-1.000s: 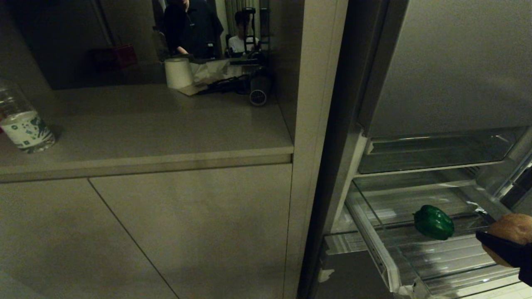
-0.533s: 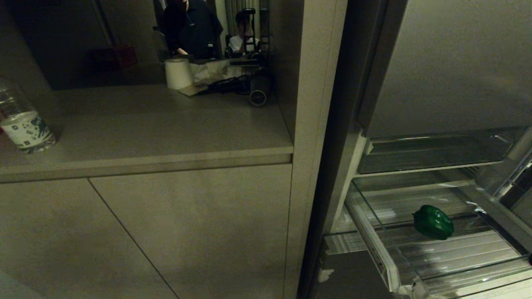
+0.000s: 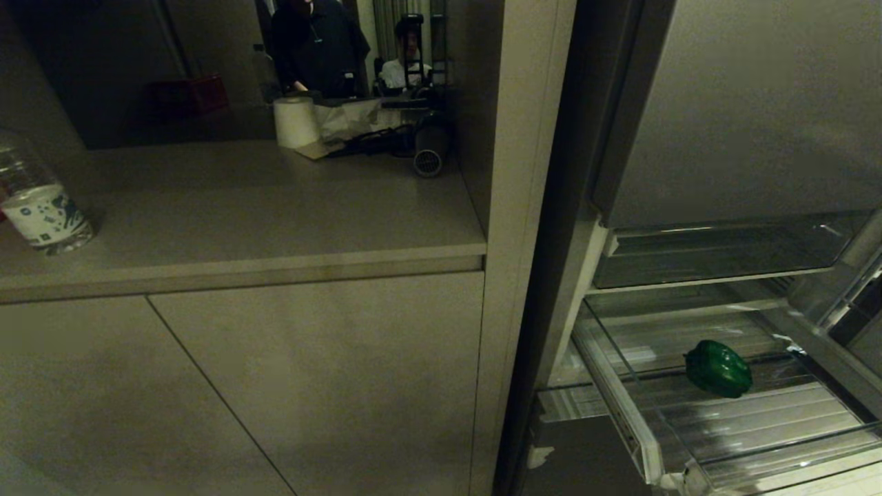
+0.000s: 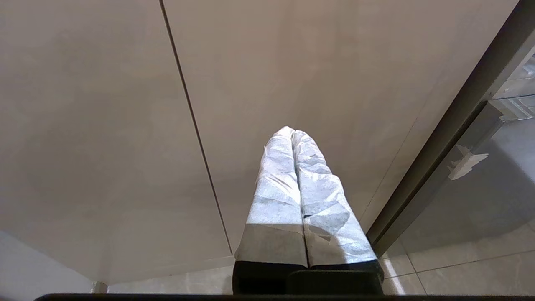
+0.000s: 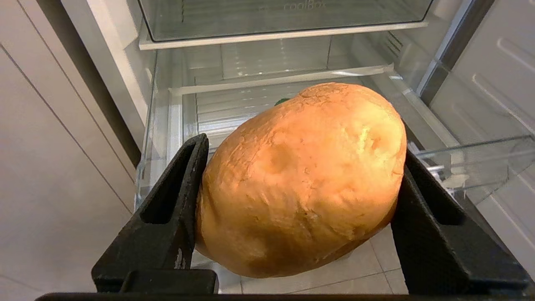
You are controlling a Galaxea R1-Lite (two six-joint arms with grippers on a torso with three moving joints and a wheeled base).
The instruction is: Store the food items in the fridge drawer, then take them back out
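Nearest of all, in the right wrist view, the right claw (image 5: 299, 184) is seen pinching the potato (image 5: 301, 179) — its two black fingers (image 5: 175, 217) are pressed against the potato's sides, and the tan-brown skin fills the middle of the frame. The potato is held out in front of the open fridge, clear of the fridge drawer (image 5: 480, 154), whose clear front lip is seen at the right edge of that view. Neither this claw nor the potato is caught in the head view.

In the left wrist view, the left claw (image 4: 292, 133) is shown with its pale wrapped fingers (image 4: 276, 188) pressed together, nothing between them, pointed at a beige cabinet front (image 4: 104, 125) in the centre and left of the frame.

In the head view, the fridge drawer (image 3: 661, 455) is found pulled out at the lower right, and the bell pepper (image 3: 718, 368) is seen lying on its ribbed bottom, toward the back. Above it a second clear compartment (image 3: 723, 251) is seen.

Farther off, at the left edge, a water bottle (image 3: 38, 207) is stood on the tabletop (image 3: 262, 213). At the top centre a white paper roll (image 3: 296, 120) is set at the tabletop's far end — and behind it two people (image 3: 320, 45) are glimpsed.
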